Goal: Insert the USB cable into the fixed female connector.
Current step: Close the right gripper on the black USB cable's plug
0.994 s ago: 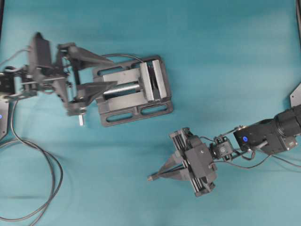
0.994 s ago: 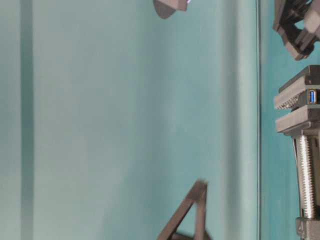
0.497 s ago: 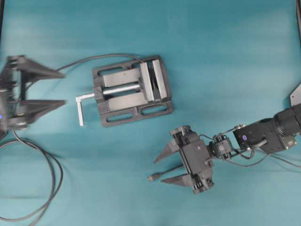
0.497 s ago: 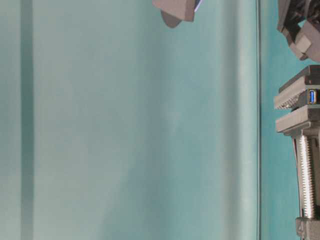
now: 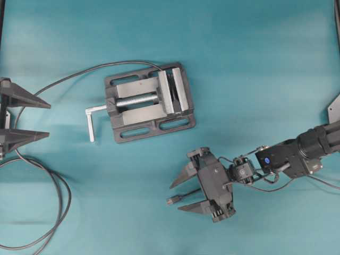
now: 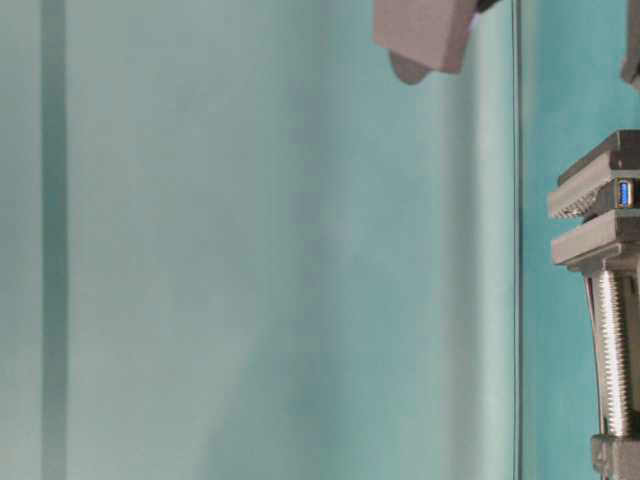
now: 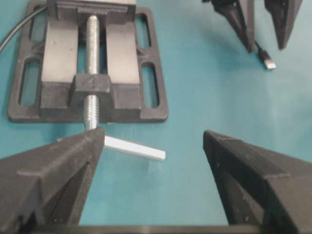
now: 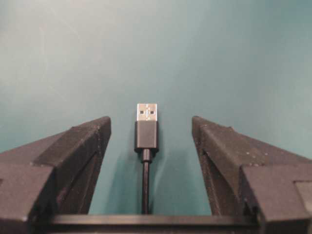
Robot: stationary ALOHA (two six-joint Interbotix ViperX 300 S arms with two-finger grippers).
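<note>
Since a second ago my right gripper point(image 5: 179, 196) has opened around the USB cable point(image 8: 146, 134): its jaws were partly closed above the plug and now stand apart, with the plug lying flat on the teal table point(image 5: 255, 64) between the two fingers, touching neither. My left gripper point(image 5: 45, 119) has pulled back from the vise to the left edge of the overhead view, jaws spread wide and holding nothing.

From the right wrist camera I see the plug's metal tip pointing away from the gripper, the thin cord running back under it. Up and to the left of it in the overhead view sits the grey vise point(image 5: 150, 102), well apart from the plug. Clamped between its jaws is the fixed female connector point(image 6: 625, 193), which I can make out only as a small blue-lined socket in the table-level view. A thin black cable point(image 5: 79, 77) leaves the vise towards the left
</note>
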